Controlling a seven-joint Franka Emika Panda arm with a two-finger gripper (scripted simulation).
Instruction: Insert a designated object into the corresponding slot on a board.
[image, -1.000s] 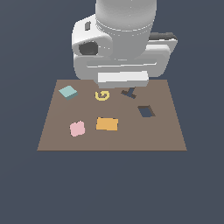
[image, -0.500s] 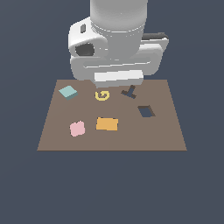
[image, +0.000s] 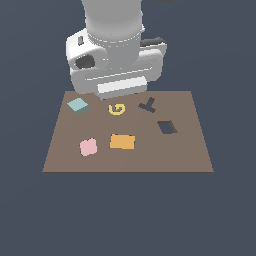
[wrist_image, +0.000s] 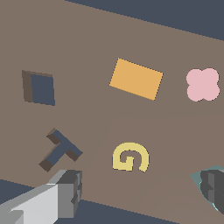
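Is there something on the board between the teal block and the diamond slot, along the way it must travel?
Yes. The yellow G and the T cutout lie roughly between the teal block and the diamond slot. Both look flat on the board, so a lifted block should pass over them.

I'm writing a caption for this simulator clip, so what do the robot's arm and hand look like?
The arm is a thick, smooth, light grey-white cylinder ending in a boxy white wrist housing with rounded corners, a dark round recess on one side and a dark block at the rear. In the wrist view the hand has blocky fingers, pale grey with darker grey ribbed tips. No cables or markings show.
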